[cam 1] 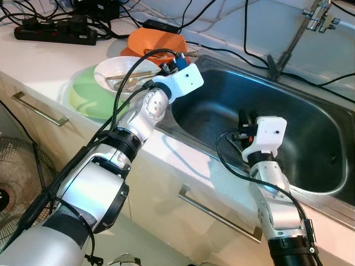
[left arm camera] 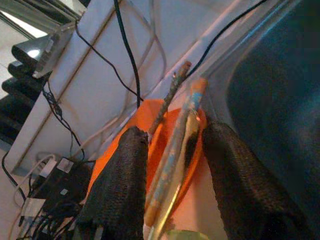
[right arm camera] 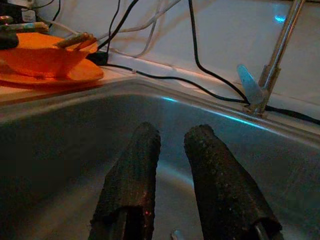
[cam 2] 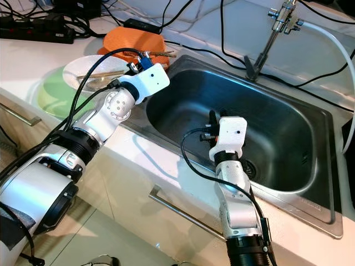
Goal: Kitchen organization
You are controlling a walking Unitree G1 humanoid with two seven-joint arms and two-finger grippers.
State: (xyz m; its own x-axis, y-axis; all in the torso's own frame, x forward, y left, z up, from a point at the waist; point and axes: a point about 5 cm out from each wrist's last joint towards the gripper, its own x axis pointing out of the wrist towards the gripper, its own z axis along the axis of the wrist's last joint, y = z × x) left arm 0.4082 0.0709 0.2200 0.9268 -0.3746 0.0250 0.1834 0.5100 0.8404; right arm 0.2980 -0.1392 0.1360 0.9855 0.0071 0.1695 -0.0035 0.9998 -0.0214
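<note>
A pair of worn chopsticks (left arm camera: 175,150) runs between the fingers of my left gripper (left arm camera: 175,130), which is open around them. Their far ends reach over an orange bowl (cam 1: 155,40) standing on the counter by the sink's left corner. From the head camera, that gripper (cam 1: 176,60) hovers between the orange bowl and a white bowl (cam 1: 119,69). The white bowl holds more utensils and sits on a green plate (cam 1: 86,97). My right gripper (right arm camera: 172,130) hangs inside the steel sink (cam 1: 233,100), slightly open with nothing between its fingers.
A faucet (cam 1: 299,33) rises behind the sink, and black cables cross the counter and the sink rim. At the back left lies a power strip (cam 1: 55,33). Drawer handles (cam 1: 219,216) line the cabinet front. A fan (cam 1: 16,177) stands on the floor to the left.
</note>
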